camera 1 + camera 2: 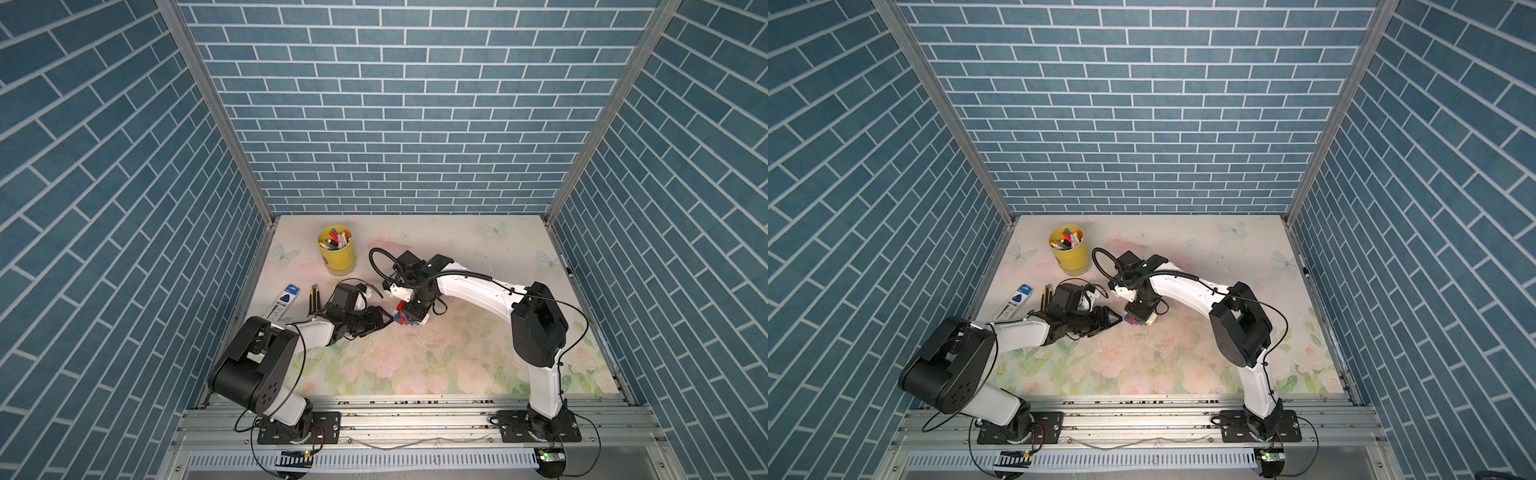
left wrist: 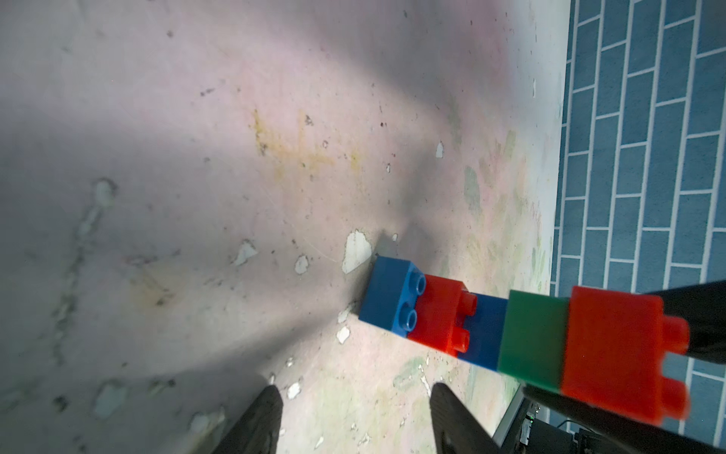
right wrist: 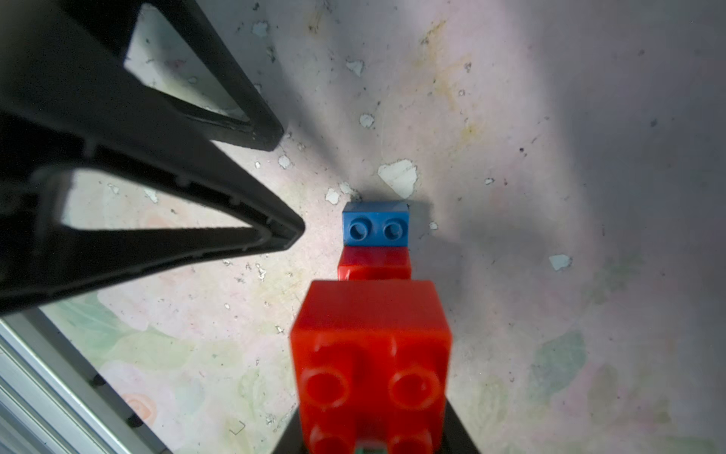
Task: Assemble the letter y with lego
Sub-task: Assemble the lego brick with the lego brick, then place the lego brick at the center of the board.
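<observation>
The left gripper (image 1: 390, 323) is hovering low over the floral mat (image 1: 415, 365), its jaws released and empty, with the tips just beside the lego (image 2: 526, 334). The right gripper (image 1: 409, 316) is clamping the joined bricks at their red and green end and angling them downward, so the blue end brick (image 3: 375, 228) appears to be touching the mat. Farther back, a yellow cup (image 1: 338, 257) of markers is standing upright.
</observation>
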Controlling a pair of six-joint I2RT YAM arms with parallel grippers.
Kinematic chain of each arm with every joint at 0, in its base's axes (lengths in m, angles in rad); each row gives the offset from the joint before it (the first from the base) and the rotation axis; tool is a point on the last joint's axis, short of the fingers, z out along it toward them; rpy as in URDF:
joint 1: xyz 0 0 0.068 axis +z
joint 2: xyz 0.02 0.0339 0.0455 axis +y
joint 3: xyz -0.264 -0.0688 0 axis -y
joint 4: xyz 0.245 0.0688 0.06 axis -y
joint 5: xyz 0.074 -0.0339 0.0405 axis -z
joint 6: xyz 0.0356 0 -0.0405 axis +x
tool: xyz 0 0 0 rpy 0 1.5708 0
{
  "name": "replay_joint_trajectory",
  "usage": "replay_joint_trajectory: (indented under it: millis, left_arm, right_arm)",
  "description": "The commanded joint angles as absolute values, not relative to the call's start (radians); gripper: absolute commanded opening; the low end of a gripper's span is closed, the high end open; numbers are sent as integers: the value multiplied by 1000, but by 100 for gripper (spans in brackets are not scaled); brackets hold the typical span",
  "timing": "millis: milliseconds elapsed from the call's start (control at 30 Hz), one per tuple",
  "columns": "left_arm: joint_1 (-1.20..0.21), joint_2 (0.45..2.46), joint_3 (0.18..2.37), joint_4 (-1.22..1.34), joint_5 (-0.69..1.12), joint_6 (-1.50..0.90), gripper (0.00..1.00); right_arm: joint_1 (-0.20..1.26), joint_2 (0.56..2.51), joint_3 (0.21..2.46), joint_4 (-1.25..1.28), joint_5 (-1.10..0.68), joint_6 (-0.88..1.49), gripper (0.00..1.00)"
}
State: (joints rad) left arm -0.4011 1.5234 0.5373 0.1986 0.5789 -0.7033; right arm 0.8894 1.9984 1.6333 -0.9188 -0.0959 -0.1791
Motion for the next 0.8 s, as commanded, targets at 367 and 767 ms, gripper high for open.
replay_joint_trajectory:
  millis: [367,767]
  left_arm:
    - [-383,1503,503,24,509,-699,64]
    - [-363,1417,512,-47,499,-698,65]
  right_arm:
    - [826,1918,1570,-859,-248,-99,26]
    - [695,1787,1407,-700,-492,-27,26]
